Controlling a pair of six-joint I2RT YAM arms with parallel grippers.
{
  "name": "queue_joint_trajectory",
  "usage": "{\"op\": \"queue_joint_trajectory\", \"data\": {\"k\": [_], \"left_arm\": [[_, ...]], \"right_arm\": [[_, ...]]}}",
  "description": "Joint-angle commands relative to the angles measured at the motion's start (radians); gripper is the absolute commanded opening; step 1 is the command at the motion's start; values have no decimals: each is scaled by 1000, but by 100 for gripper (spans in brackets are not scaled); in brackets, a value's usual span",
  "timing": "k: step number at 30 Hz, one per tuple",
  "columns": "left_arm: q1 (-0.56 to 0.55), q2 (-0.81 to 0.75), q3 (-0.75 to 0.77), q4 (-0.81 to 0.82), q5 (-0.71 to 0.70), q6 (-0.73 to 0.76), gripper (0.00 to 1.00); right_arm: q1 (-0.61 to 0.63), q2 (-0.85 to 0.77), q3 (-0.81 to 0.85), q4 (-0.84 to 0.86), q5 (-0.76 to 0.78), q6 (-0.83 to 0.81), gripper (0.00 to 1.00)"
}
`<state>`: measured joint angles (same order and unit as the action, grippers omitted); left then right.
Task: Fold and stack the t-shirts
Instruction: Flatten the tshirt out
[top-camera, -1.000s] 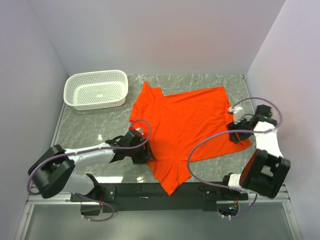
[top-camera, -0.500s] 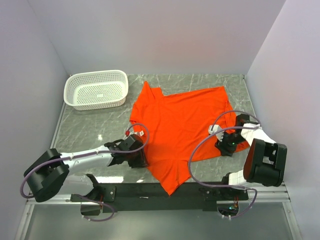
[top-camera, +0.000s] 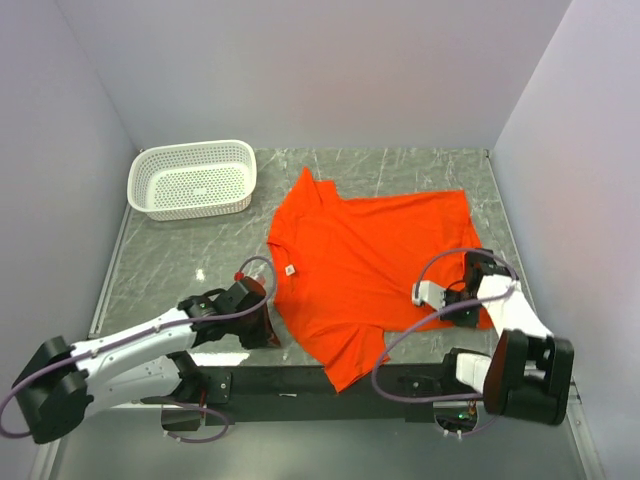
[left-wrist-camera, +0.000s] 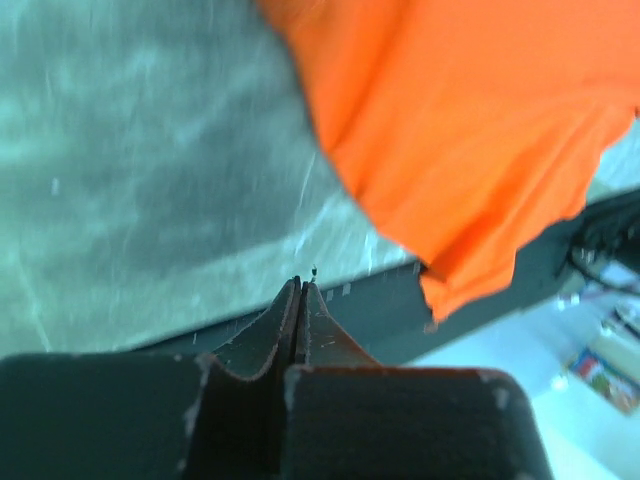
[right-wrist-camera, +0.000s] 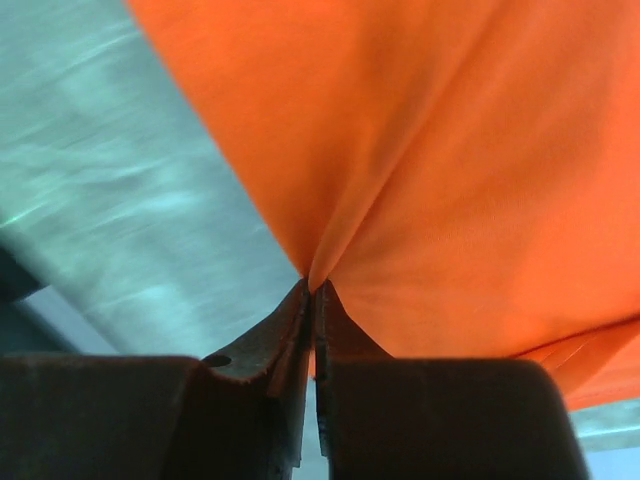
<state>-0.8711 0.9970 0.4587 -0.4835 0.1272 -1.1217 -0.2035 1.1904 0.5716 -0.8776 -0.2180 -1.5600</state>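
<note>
The bright orange-red t-shirt (top-camera: 370, 260) lies spread on the marble table, its small white neck label (top-camera: 288, 269) facing left and one sleeve hanging over the near edge. My left gripper (top-camera: 262, 325) sits just left of the shirt's near-left edge; in the left wrist view the gripper (left-wrist-camera: 300, 285) is shut on nothing, and the t-shirt (left-wrist-camera: 480, 130) lies apart from it. My right gripper (top-camera: 470, 305) is at the shirt's near-right edge. In the right wrist view that gripper (right-wrist-camera: 313, 288) is shut on a pinched fold of the t-shirt (right-wrist-camera: 450, 150).
A white perforated basket (top-camera: 190, 205) stands at the back left of the table. The black mounting rail (top-camera: 300, 382) runs along the near edge, and grey walls close in the back and both sides.
Both grippers have closed. The left arm has drawn back toward the near-left, off the cloth. The right gripper has moved nearer and gripped the shirt's edge; the shirt has shifted and turned slightly.
</note>
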Motion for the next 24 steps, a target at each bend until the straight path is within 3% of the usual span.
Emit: {"op": "queue_joint_trajectory", "data": {"k": [1,3,5,6,7,10,12,13,16,18,19,20,24], "left_arm": [[3,-83,-15,-105,81,-1,0],[1,-145,0,-151,115,6,0],[3,-208,41,-171,121,22,1],[3,-224,61,-178,85,28,5],[4,-233,83,-181,47,37,27],[47,-184,168,-130,-84,115,56],[154,-86,224,-52,-89,193,60],[208,-49,236,74,-49,271,62],[437,131,273,408,128,393,62],[535,329,392,527,195,442,63],[550,406,459,552,218,477,63],[561,566,626,539,245,494,63],[578,940,1074,395,266,571,61]], "right_arm": [[-8,-115,-36,-213,117,-68,11],[-20,-181,-62,-250,172,-103,13],[-31,-210,-43,-232,158,-69,31],[-40,-206,-11,-222,138,8,42],[-62,-192,38,-218,38,53,51],[-174,7,389,-242,-221,248,66],[-239,111,506,-216,-351,439,67],[-249,206,587,-190,-444,515,67],[-241,366,666,-49,-524,791,67],[-222,419,682,89,-520,962,66],[-203,449,686,139,-497,1010,66],[-194,463,689,213,-482,1046,66],[-183,532,746,272,-434,1178,65]]}}
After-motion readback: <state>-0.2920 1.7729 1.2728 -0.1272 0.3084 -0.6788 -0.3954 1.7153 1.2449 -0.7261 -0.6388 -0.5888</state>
